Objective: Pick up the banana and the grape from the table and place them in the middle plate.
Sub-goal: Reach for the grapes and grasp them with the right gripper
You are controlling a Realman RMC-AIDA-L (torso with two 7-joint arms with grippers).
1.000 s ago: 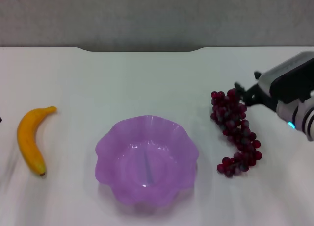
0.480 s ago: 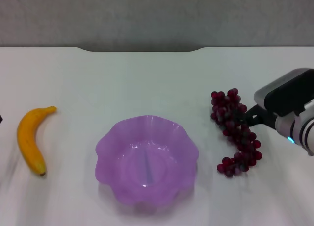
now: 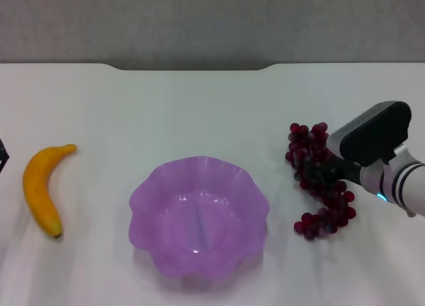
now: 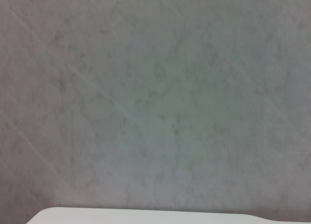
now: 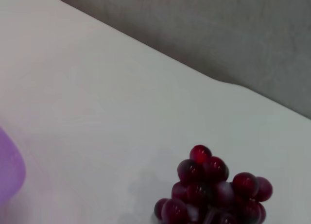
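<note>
The banana [image 3: 38, 190] lies on the white table [image 3: 199, 113] at the left, apart from the plate. The middle plate [image 3: 143, 200], purple with a wavy rim, stands empty at the front centre; its edge shows in the right wrist view [image 5: 9, 170]. The grape bunch [image 3: 312, 143] lies right of the plate and also shows in the right wrist view [image 5: 209, 195]. My right gripper [image 3: 323, 171] is down in the middle of the bunch, reaching in from the right. My left gripper [image 3: 2, 156] shows only as a dark sliver at the left edge, near the banana.
The table's far edge has a notch [image 3: 192, 67] with a grey wall behind it. The left wrist view shows only that wall and a strip of table edge [image 4: 146, 216].
My right gripper has come down and toward the front from the bunch's far end to its middle. The grapes have shifted slightly. The dark sliver at the left edge has grown a little.
</note>
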